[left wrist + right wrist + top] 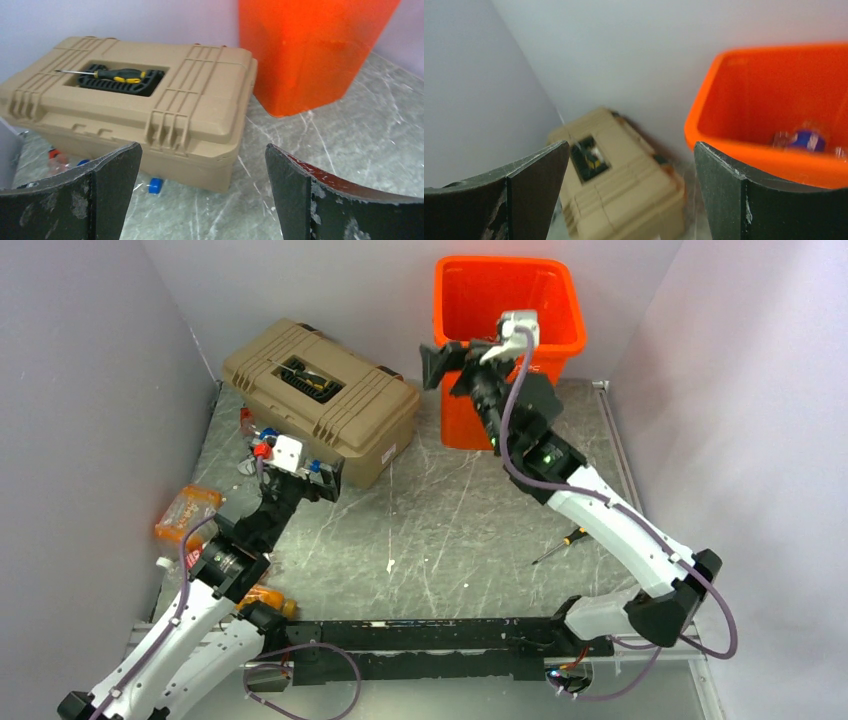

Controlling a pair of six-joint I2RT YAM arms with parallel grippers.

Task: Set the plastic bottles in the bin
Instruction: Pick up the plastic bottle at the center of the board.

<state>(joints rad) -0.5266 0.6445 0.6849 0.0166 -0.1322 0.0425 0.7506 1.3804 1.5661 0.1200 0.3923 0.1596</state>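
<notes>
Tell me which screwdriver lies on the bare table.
The small screwdriver beside the right arm; the black-and-yellow screwdriver rests in the lid recess of the tan toolbox.

Two grippers were counted, the left gripper and the right gripper, each with two spread jaws. One bin stood just right of the right jaws, and one blurred blue-labelled bottle lay in it. One toolbox sat ahead of the left jaws. There were two screwdrivers: one in its lid recess and one on the table well behind the right jaws. Two orange bottles lay behind the left jaws. Just beside those jaws were at least two small capped bottles, their exact number unclear.
</notes>
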